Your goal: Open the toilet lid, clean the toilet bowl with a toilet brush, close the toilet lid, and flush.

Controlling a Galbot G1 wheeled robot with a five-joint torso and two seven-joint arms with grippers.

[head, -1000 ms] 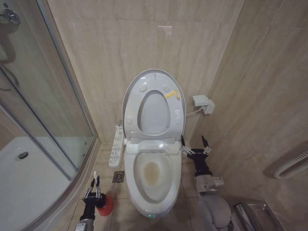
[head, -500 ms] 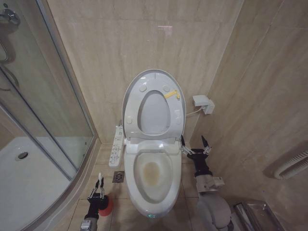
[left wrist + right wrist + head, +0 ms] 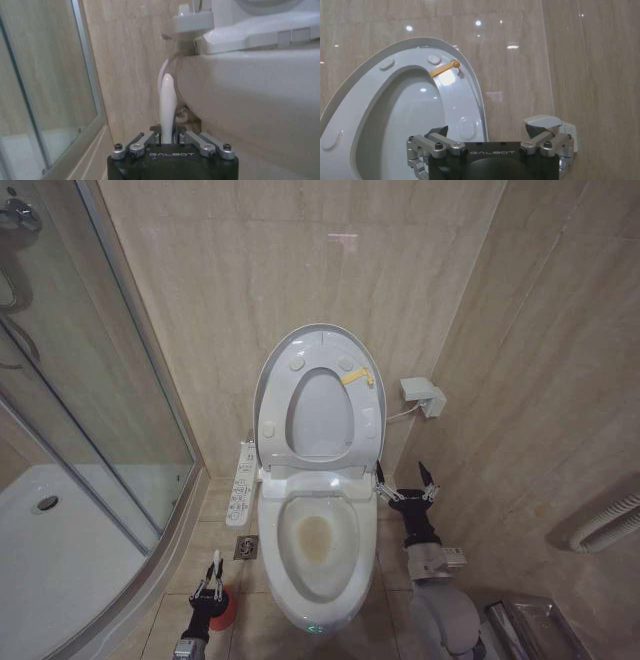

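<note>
The toilet lid (image 3: 322,418) stands raised against the wall, with the seat ring and its yellow tag up in front of it. Below lies the toilet bowl (image 3: 318,542), open, with a yellowish hollow and a green light at its front. On the floor to its left, my left gripper (image 3: 212,575) is shut on the toilet brush's white handle (image 3: 167,98), just over the red cup (image 3: 226,611); the bristle head is hidden. The left gripper (image 3: 167,133) shows beside the bowl's outer wall (image 3: 250,105). My right gripper (image 3: 405,480) hangs open right of the bowl. That right gripper (image 3: 487,131) faces the lid (image 3: 402,123).
A glass shower door (image 3: 90,400) and a white shower tray (image 3: 60,570) close off the left. A control panel (image 3: 241,480) sticks out at the bowl's left, near a floor drain (image 3: 246,548). A wall box (image 3: 421,394) and a shiny bin (image 3: 530,625) are on the right.
My left gripper has moved down, and its fingers have stayed shut on the white handle. The right arm has not moved.
</note>
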